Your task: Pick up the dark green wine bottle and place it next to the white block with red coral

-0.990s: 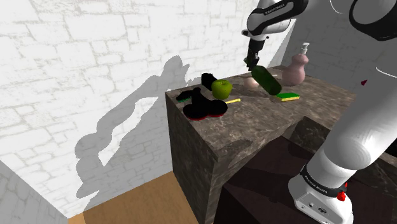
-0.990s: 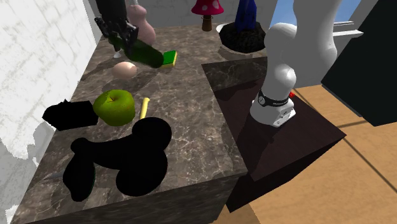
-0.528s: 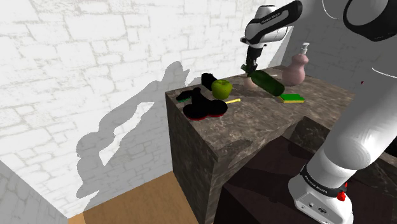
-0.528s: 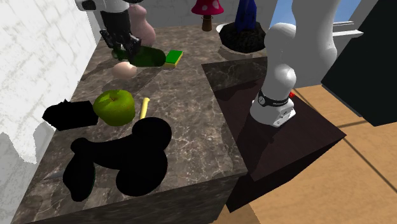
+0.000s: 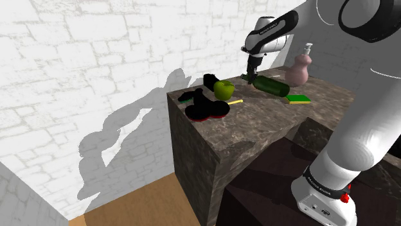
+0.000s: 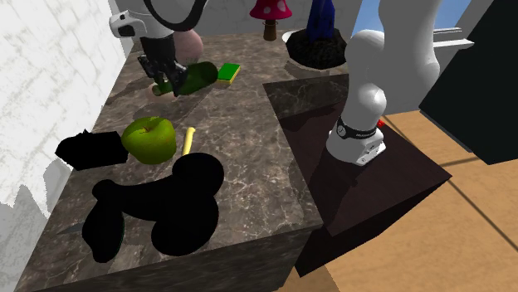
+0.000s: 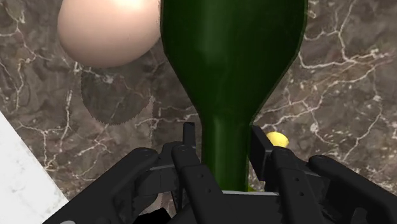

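Your claw [image 7: 222, 145] is nearly closed, pinching the neck of the dark green wine bottle [image 7: 232, 57]. The bottle's body runs out ahead of the claw, low over the dark veined marble counter [image 5: 257, 122]. A peach egg [image 7: 108, 28] sits just beside the bottle's shoulder. The white stone-block wall [image 5: 83, 58] is near the claw, past the counter edge. The wood floor [image 5: 141, 202] is well below.

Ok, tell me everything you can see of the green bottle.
The bottle is dark green and glossy, with a wide body narrowing to a slim neck. It lies nearly level, low over the marble counter; I cannot tell whether it touches. The gripper clasps its neck. A pale pink egg sits beside its shoulder.
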